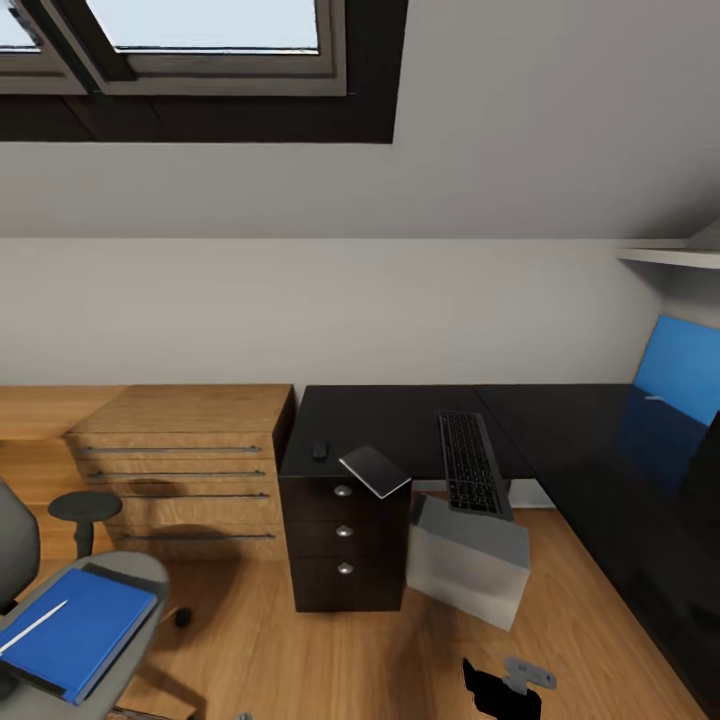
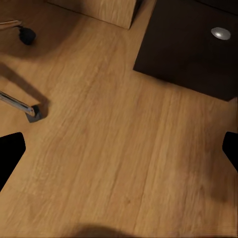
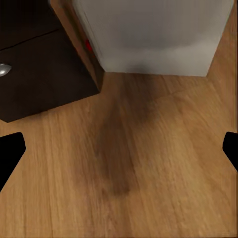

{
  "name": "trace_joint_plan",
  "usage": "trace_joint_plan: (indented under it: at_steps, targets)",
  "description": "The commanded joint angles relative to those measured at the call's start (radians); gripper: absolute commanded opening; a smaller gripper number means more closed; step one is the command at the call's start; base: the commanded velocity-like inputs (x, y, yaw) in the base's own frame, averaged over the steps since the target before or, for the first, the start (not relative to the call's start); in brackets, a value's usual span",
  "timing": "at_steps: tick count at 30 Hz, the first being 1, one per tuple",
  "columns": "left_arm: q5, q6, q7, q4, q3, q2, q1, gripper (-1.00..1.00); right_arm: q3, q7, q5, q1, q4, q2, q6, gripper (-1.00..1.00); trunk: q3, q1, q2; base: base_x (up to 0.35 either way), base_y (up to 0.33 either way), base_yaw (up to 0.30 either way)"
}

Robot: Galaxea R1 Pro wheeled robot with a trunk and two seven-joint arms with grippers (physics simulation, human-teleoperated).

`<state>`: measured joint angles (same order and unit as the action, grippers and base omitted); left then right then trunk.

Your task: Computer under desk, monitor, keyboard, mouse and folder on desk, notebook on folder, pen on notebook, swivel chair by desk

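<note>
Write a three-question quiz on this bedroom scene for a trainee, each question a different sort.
1. True or false: the folder lies on the swivel chair.
2. The keyboard lies: A) on the floor, B) on the desk, C) on the chair.
3. Fill in: the notebook overhangs the desk's front edge above the black ____ unit.

Key: 1 true; 2 B; 3 drawer.

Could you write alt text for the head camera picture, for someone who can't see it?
A glossy black L-shaped desk holds a keyboard, a mouse and a notebook overhanging its edge. A grey computer sits on the floor; a blue folder lies on the swivel chair.
</note>
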<state>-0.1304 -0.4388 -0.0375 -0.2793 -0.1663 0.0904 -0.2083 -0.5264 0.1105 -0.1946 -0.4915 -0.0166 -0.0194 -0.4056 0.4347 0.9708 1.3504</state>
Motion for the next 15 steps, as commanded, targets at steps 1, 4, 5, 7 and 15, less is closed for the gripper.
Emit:
trace_joint_plan:
  at_steps: [1, 4, 5, 7, 15]
  targets:
    - [-0.008, -0.003, -0.001, 0.0, 0.002, 0.0, 0.0, 1.0, -0.009, 0.003, -0.008, -0.001, -0.002, 0.0, -0.005, 1.0, 0.001, 0.0, 0.001, 0.0, 0.0, -0.252]
    - [-0.008, -0.003, -0.001, 0.0, 0.002, 0.0, 0.0, 1.0, -0.008, 0.003, -0.008, -0.001, -0.002, 0.0, -0.007, 1.0, 0.001, 0.0, 0.001, 0.0, 0.0, -0.258]
    - [-0.008, -0.003, -0.001, 0.0, 0.002, 0.0, 0.0, 1.0, -0.008, 0.003, -0.008, -0.001, -0.002, 0.0, -0.007, 1.0, 0.001, 0.0, 0.001, 0.0, 0.0, -0.262]
    - [-0.008, -0.003, -0.001, 0.0, 0.002, 0.0, 0.0, 1.0, -0.008, 0.003, -0.009, -0.001, -0.002, 0.001, -0.008, 1.0, 0.0, 0.0, 0.001, 0.0, 0.0, -0.265]
    - [-0.006, -0.003, -0.001, 0.0, 0.002, 0.0, 0.0, 1.0, -0.008, 0.004, -0.013, -0.001, -0.001, 0.0, -0.008, 1.0, 0.003, 0.0, 0.001, 0.0, 0.0, -0.257]
